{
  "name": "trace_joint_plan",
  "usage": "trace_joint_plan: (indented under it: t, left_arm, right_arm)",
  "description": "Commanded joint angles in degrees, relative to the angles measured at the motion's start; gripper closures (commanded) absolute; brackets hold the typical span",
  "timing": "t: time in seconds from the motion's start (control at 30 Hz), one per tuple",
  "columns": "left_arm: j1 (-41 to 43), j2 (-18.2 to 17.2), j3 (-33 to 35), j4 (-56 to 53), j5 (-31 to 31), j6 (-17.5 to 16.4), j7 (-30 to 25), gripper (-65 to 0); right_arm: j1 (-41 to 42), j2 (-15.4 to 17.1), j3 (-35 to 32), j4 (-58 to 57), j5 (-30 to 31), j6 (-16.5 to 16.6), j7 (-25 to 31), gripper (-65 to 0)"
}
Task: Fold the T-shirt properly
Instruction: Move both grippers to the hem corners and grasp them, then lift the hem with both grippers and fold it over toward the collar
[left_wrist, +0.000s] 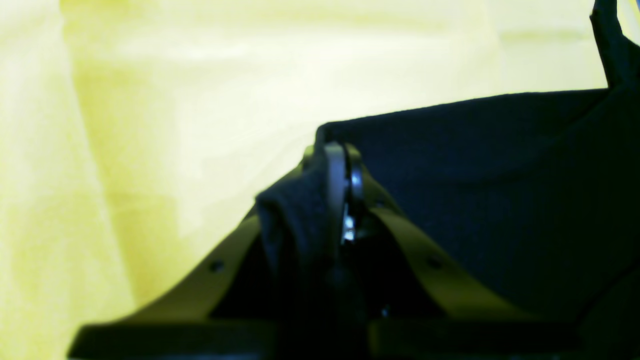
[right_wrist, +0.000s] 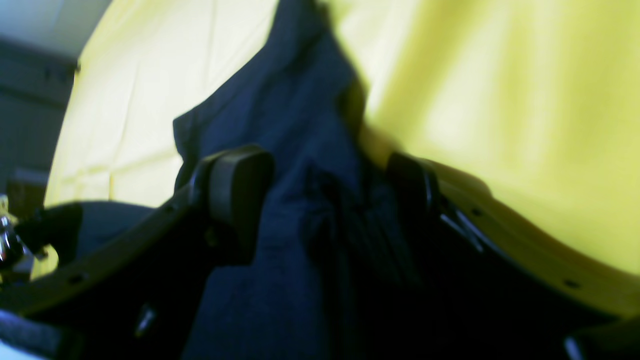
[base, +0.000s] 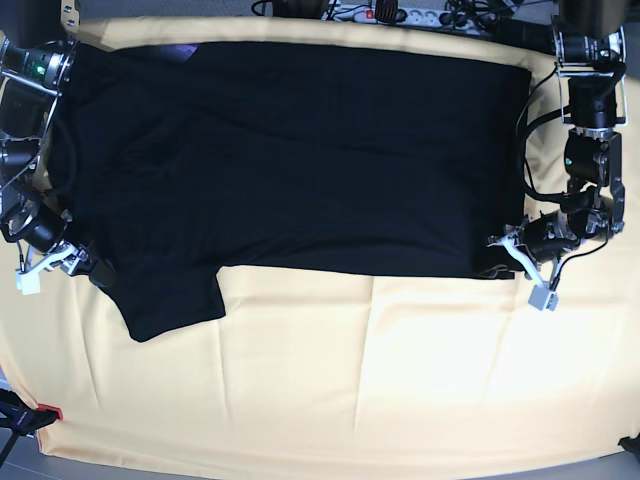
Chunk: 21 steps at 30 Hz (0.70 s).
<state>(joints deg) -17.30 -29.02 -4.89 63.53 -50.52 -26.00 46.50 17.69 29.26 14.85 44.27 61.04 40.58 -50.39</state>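
Note:
The black T-shirt lies spread flat across the far half of the table, one short sleeve pointing toward the near side at the left. In the base view my left gripper sits at the shirt's near right corner. The left wrist view shows that gripper shut on a fold of the black fabric. My right gripper is at the shirt's left edge beside the sleeve. In the right wrist view it stands open, with a bunched ridge of the shirt between its two pads, and neither pad presses it.
A pale yellow cloth covers the table under the shirt and fills the near half. A power strip and cables run along the far edge. A small red part sits at the near left corner.

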Motion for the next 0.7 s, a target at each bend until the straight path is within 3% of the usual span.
trace_joint_plan:
  t: [0.0, 0.1, 0.17, 0.3, 0.5, 0.67]
  left_arm:
    - [-1.60, -1.16, -0.48, 0.74, -0.61, -0.33, -1.05, 0.0]
    - [-1.62, -1.14, -0.48, 0.74, 3.34, 0.87, -1.25, 0.0]
    - [-1.60, -1.16, -0.50, 0.74, 6.64, 3.32, -2.64, 0.0]
    - [-1.62, -1.18, -0.50, 0.74, 8.07, 2.40, -6.78, 0.0]
    - [-2.56, -1.01, -0.48, 0.74, 7.89, -6.73, -14.05, 0.0]
    - [-6.88, -0.09, -0.48, 0.74, 7.89, -11.19, -13.81, 0.0]
  right_arm:
    - [0.26, 0.46, -1.44, 0.31, -2.34, -0.58, -2.99, -40.1]
    - [0.44, 0.55, -1.99, 2.71, -2.54, -0.58, -2.75, -31.4]
    - [0.42, 1.07, -1.99, 5.16, -2.56, -0.58, -2.27, -20.3]
    - [0.44, 2.32, -2.01, 9.31, -4.44, -0.58, 1.42, -0.4]
    - [2.54, 2.34, -2.01, 11.56, -14.82, -0.58, 9.27, 0.0]
    - [5.86, 2.34, -2.12, 11.56, -14.58, -0.58, 9.31, 0.0]
